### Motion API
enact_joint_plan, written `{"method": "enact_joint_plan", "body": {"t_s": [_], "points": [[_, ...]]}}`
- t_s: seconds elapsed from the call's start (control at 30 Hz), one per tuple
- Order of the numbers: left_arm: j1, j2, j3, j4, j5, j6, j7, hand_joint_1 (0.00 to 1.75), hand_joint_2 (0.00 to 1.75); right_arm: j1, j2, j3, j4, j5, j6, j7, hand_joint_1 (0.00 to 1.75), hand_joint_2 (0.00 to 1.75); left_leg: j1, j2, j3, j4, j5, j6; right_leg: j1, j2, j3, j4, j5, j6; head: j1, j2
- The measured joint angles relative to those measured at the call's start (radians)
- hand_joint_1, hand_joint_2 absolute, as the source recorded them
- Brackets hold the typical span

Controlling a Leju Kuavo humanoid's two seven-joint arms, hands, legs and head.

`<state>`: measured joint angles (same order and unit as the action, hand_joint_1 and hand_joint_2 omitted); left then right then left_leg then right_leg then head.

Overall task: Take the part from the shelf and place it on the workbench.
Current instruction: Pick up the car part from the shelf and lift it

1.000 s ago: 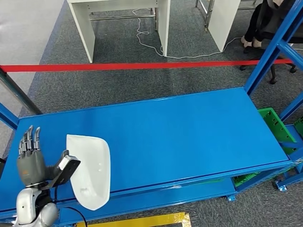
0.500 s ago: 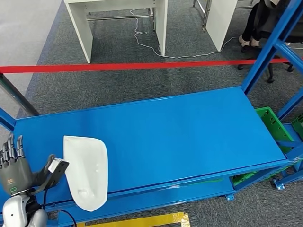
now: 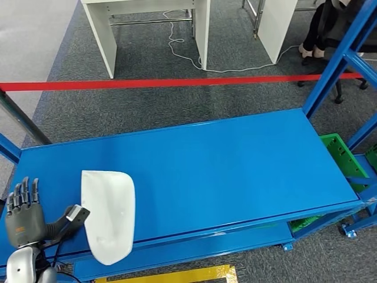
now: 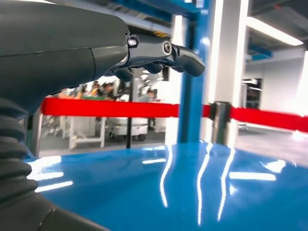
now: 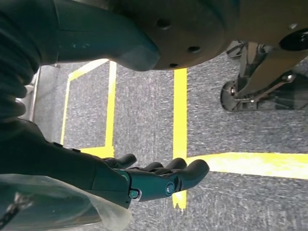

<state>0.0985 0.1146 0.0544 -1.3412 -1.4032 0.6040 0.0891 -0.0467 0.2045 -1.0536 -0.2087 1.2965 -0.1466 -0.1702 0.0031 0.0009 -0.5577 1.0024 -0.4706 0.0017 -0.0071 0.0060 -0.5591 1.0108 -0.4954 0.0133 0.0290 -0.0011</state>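
On the blue shelf [image 3: 222, 165] I count one white part [image 3: 109, 215]; my left hand [image 3: 24, 219] and right hand [image 5: 152, 180] are spread, empty.

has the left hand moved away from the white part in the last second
Yes. In the head view the left hand has drawn back toward the shelf's near left corner, away from the white part, which lies where it was.

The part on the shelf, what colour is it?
White. The part shows best in the head view, lying on the blue shelf.
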Motion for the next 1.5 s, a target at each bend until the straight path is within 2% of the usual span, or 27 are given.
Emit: {"method": "enact_joint_plan", "body": {"t_s": [0.07, 0.1, 0.13, 0.23, 0.27, 0.3, 0.33, 0.37, 0.43, 0.47, 0.6, 0.67, 0.73, 0.77, 0.8, 0.83, 0.9, 0.97, 1.07, 1.13, 1.17, 1.23, 1.27, 1.3, 1.33, 1.43, 1.5], "points": [[0.000, 0.012, -0.005, 0.010, -0.003, -0.010, -0.006, 0.00, 1.75, 0.002, 0.000, -0.001, 0.000, 0.002, 0.004, -0.002, 0.00, 1.75, 0.002, 0.000, 0.000, 0.004, -0.005, -0.008, -0.002, 0.000, 0.000, -0.001, 0.003, -0.012, 0.000, 0.000], [0.000, 0.018, -0.009, 0.014, 0.000, -0.013, -0.012, 0.00, 1.75, 0.002, 0.000, -0.002, 0.000, 0.004, 0.005, -0.003, 0.00, 1.75, 0.003, 0.000, -0.006, 0.021, -0.019, -0.013, -0.003, 0.000, 0.002, -0.003, 0.004, -0.018, -0.002, 0.000], [0.000, 0.025, -0.014, 0.017, 0.008, -0.013, -0.020, 0.00, 1.75, 0.002, 0.000, -0.002, 0.000, 0.005, 0.006, -0.005, 0.00, 1.75, 0.005, 0.000, -0.021, 0.058, -0.042, -0.018, -0.005, -0.001, 0.003, -0.005, 0.005, -0.024, -0.004, 0.000], [-0.001, 0.044, -0.043, 0.024, 0.048, -0.010, -0.051, 0.00, 1.75, 0.001, 0.000, -0.005, 0.000, 0.008, 0.009, -0.008, 0.00, 1.75, 0.007, 0.000, -0.106, 0.247, -0.129, -0.027, -0.004, -0.003, 0.005, -0.005, 0.004, -0.032, -0.008, 0.000], [-0.001, 0.048, -0.054, 0.025, 0.060, -0.006, -0.061, 0.00, 1.75, 0.001, 0.000, -0.006, 0.000, 0.010, 0.009, -0.008, 0.00, 1.75, 0.007, 0.000, -0.124, 0.283, -0.135, -0.028, -0.003, -0.003, 0.006, -0.005, 0.003, -0.033, -0.008, 0.000], [-0.001, 0.053, -0.063, 0.026, 0.071, -0.001, -0.069, 0.00, 1.75, 0.002, 0.000, -0.007, 0.000, 0.010, 0.009, -0.008, 0.00, 1.75, 0.007, 0.000, -0.123, 0.280, -0.120, -0.027, -0.003, -0.002, 0.008, -0.005, 0.003, -0.033, -0.008, 0.000], [-0.001, 0.057, -0.072, 0.026, 0.081, 0.004, -0.078, 0.00, 1.75, 0.002, 0.000, -0.007, 0.000, 0.011, 0.010, -0.009, 0.00, 1.75, 0.007, 0.000, -0.104, 0.240, -0.088, -0.024, -0.003, -0.002, 0.010, -0.005, 0.002, -0.033, -0.008, 0.000], [-0.002, 0.061, -0.080, 0.026, 0.093, 0.010, -0.087, 0.00, 1.75, 0.002, 0.000, -0.007, 0.000, 0.011, 0.010, -0.009, 0.00, 1.75, 0.006, 0.000, -0.072, 0.171, -0.049, -0.019, -0.002, -0.001, 0.013, -0.005, 0.001, -0.032, -0.008, 0.000], [-0.006, 0.068, -0.096, 0.024, 0.119, 0.023, -0.107, 0.00, 1.75, 0.001, 0.000, -0.008, 0.000, 0.012, 0.011, -0.010, 0.00, 1.75, 0.002, 0.000, -0.012, 0.044, -0.004, -0.009, 0.001, 0.000, 0.016, -0.003, -0.002, -0.026, -0.008, 0.000], [-0.008, 0.071, -0.103, 0.023, 0.131, 0.028, -0.117, 0.00, 1.75, 0.000, 0.000, -0.008, 0.000, 0.012, 0.011, -0.010, 0.00, 1.75, 0.000, 0.000, 0.002, 0.012, 0.002, -0.006, 0.001, 0.000, 0.015, -0.003, -0.003, -0.022, -0.008, 0.000], [-0.010, 0.078, -0.128, 0.011, 0.157, 0.038, -0.143, 0.00, 1.75, 0.000, 0.000, -0.008, 0.000, 0.013, 0.011, -0.010, 0.00, 1.75, 0.001, 0.000, 0.007, -0.011, 0.007, 0.010, -0.001, -0.001, 0.007, 0.005, -0.011, 0.002, -0.006, 0.000], [-0.010, 0.079, -0.137, 0.007, 0.162, 0.039, -0.147, 0.00, 1.75, 0.000, -0.001, -0.008, 0.000, 0.014, 0.011, -0.010, 0.00, 1.75, 0.005, 0.002, 0.009, -0.019, 0.013, 0.019, -0.002, -0.001, -0.030, 0.081, -0.059, 0.011, -0.002, 0.000], [-0.010, 0.080, -0.145, 0.004, 0.174, 0.040, -0.157, 0.00, 1.75, 0.001, -0.001, -0.008, 0.000, 0.015, 0.011, -0.010, 0.00, 1.75, 0.005, 0.004, 0.006, -0.018, 0.014, 0.022, -0.004, -0.001, -0.094, 0.216, -0.120, 0.018, 0.001, 0.000], [-0.009, 0.081, -0.151, 0.003, 0.186, 0.040, -0.167, 0.00, 1.75, 0.002, -0.001, -0.008, 0.000, 0.016, 0.011, -0.010, 0.00, 1.75, 0.005, 0.004, 0.006, -0.018, 0.014, 0.022, -0.004, -0.001, -0.117, 0.265, -0.134, 0.020, 0.001, 0.000], [-0.008, 0.083, -0.157, 0.001, 0.201, 0.039, -0.179, 0.00, 1.75, 0.004, -0.001, -0.008, 0.000, 0.017, 0.011, -0.011, 0.00, 1.75, 0.005, 0.004, 0.006, -0.017, 0.013, 0.021, -0.004, -0.001, -0.124, 0.279, -0.128, 0.022, 0.001, 0.000], [-0.006, 0.084, -0.164, -0.002, 0.218, 0.038, -0.193, 0.00, 1.75, 0.005, -0.002, -0.008, 0.000, 0.017, 0.011, -0.012, 0.00, 1.75, 0.005, 0.004, 0.007, -0.016, 0.013, 0.021, -0.005, -0.002, -0.111, 0.251, -0.103, 0.023, 0.001, 0.000], [-0.001, 0.087, -0.179, -0.011, 0.241, 0.033, -0.213, 0.00, 1.75, 0.004, -0.003, -0.008, 0.000, 0.019, 0.011, -0.014, 0.00, 1.75, 0.006, 0.003, 0.006, -0.012, 0.010, 0.016, -0.007, -0.004, -0.046, 0.117, -0.036, 0.023, 0.001, 0.000], [0.002, 0.091, -0.193, -0.020, 0.254, 0.029, -0.223, 0.00, 1.75, 0.001, -0.003, -0.008, 0.000, 0.019, 0.011, -0.017, 0.00, 1.75, 0.003, 0.002, 0.002, -0.003, 0.006, 0.005, -0.006, -0.003, 0.003, 0.019, -0.008, 0.015, 0.001, 0.000], [0.007, 0.100, -0.210, -0.035, 0.280, 0.016, -0.237, 0.00, 1.75, 0.002, -0.003, -0.009, 0.000, 0.020, 0.011, -0.018, 0.00, 1.75, 0.002, 0.002, -0.004, 0.003, 0.006, -0.010, -0.004, -0.001, 0.011, 0.004, -0.007, -0.006, 0.000, 0.000], [0.010, 0.107, -0.224, -0.048, 0.305, 0.006, -0.253, 0.00, 1.75, 0.003, -0.003, -0.009, 0.000, 0.020, 0.011, -0.019, 0.00, 1.75, 0.004, 0.002, -0.016, 0.034, -0.019, -0.018, -0.006, -0.002, 0.011, 0.002, -0.004, -0.019, -0.002, 0.000], [0.012, 0.111, -0.232, -0.056, 0.317, 0.000, -0.261, 0.00, 1.75, 0.002, -0.003, -0.009, 0.000, 0.020, 0.011, -0.019, 0.00, 1.75, 0.005, 0.002, -0.033, 0.078, -0.046, -0.022, -0.007, -0.003, 0.011, 0.001, -0.003, -0.024, -0.004, 0.000], [0.017, 0.117, -0.247, -0.066, 0.332, -0.008, -0.270, 0.00, 1.75, 0.001, -0.003, -0.011, 0.000, 0.020, 0.011, -0.019, 0.00, 1.75, 0.005, 0.002, -0.089, 0.208, -0.108, -0.028, -0.005, -0.003, 0.011, 0.001, -0.004, -0.029, -0.007, 0.000], [0.021, 0.118, -0.254, -0.070, 0.339, -0.011, -0.274, 0.00, 1.75, 0.002, -0.003, -0.012, 0.000, 0.021, 0.011, -0.019, 0.00, 1.75, 0.006, 0.002, -0.112, 0.261, -0.125, -0.028, -0.004, -0.003, 0.011, 0.001, -0.004, -0.030, -0.007, 0.000], [0.025, 0.120, -0.261, -0.074, 0.348, -0.012, -0.279, 0.00, 1.75, 0.002, -0.003, -0.013, 0.000, 0.021, 0.011, -0.020, 0.00, 1.75, 0.006, 0.002, -0.123, 0.285, -0.125, -0.027, -0.002, -0.003, 0.012, 0.001, -0.005, -0.031, -0.007, 0.000], [0.028, 0.121, -0.267, -0.079, 0.359, -0.012, -0.286, 0.00, 1.75, 0.003, -0.003, -0.013, 0.000, 0.021, 0.011, -0.020, 0.00, 1.75, 0.006, 0.002, -0.117, 0.270, -0.106, -0.025, -0.001, -0.002, 0.013, 0.002, -0.005, -0.031, -0.007, 0.000], [0.030, 0.130, -0.286, -0.102, 0.403, -0.019, -0.314, 0.00, 1.75, 0.002, -0.003, -0.014, 0.000, 0.023, 0.012, -0.023, 0.00, 1.75, 0.003, 0.001, -0.034, 0.087, -0.013, -0.011, 0.003, 0.000, 0.016, 0.002, -0.007, -0.029, -0.007, 0.000], [0.032, 0.136, -0.299, -0.118, 0.426, -0.027, -0.329, 0.00, 1.75, 0.000, -0.003, -0.014, 0.001, 0.024, 0.013, -0.024, 0.00, 1.75, -0.002, 0.001, -0.006, 0.018, 0.001, -0.004, 0.005, 0.000, 0.011, 0.004, -0.007, -0.022, -0.006, 0.000]]}}
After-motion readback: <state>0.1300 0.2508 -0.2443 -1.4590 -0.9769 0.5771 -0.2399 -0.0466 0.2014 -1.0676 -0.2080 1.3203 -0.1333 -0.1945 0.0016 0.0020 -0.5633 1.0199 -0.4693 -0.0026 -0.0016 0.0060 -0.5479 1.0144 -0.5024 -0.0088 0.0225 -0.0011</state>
